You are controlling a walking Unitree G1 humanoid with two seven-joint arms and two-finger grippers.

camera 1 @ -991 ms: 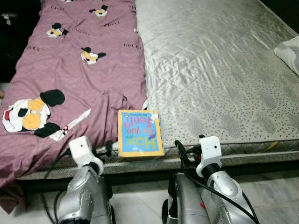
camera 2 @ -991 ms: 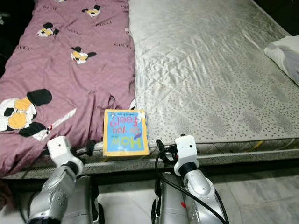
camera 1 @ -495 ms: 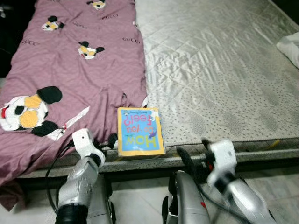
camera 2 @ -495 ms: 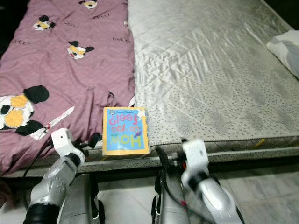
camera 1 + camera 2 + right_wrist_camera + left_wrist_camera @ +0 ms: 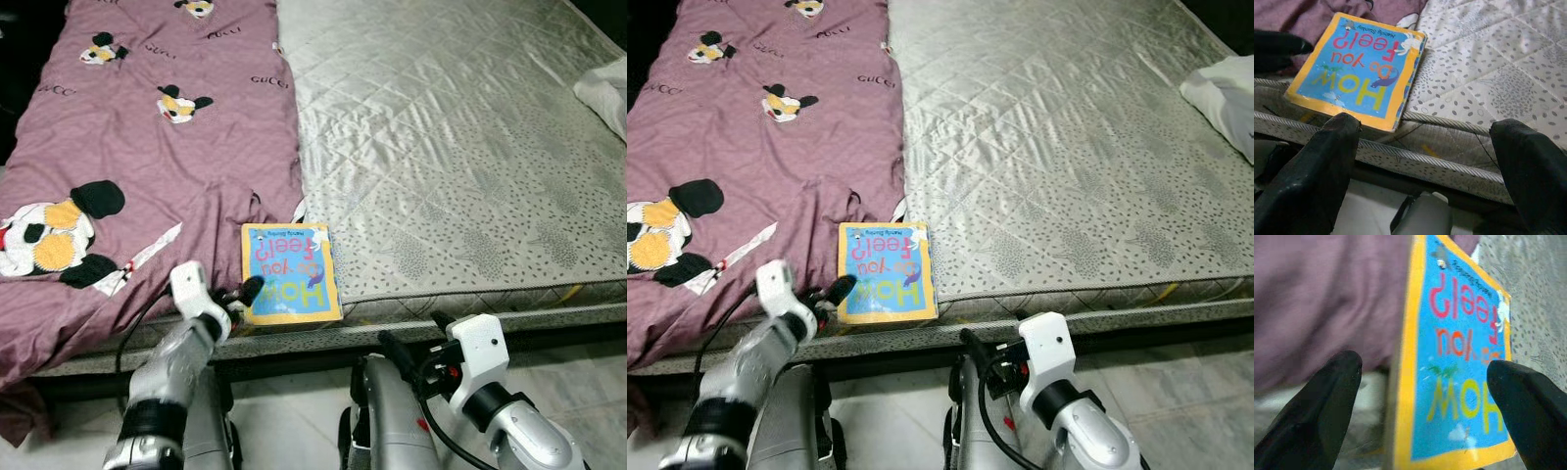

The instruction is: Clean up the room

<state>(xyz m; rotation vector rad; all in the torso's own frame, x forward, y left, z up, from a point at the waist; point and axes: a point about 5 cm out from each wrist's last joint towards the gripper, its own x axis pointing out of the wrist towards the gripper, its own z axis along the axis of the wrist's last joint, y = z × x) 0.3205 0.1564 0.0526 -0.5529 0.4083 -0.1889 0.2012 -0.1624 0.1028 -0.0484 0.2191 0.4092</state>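
Head views: the book (image 5: 287, 272) lies face up at the near edge of the mattress (image 5: 460, 147), beside the purple blanket (image 5: 137, 147); the left gripper (image 5: 247, 291) has moved in from beside the book until its open fingers hover either side of the book's left edge, while the right gripper (image 5: 991, 364) has moved away to the right near the bed edge
Left wrist view: fingers (image 5: 1327, 396) spread wide, straddling the book's yellow border, nothing pinched yet
Right wrist view: fingers (image 5: 1327, 161) spread, empty, near the bed edge
Meaning: the left arm seems set to grasp the book
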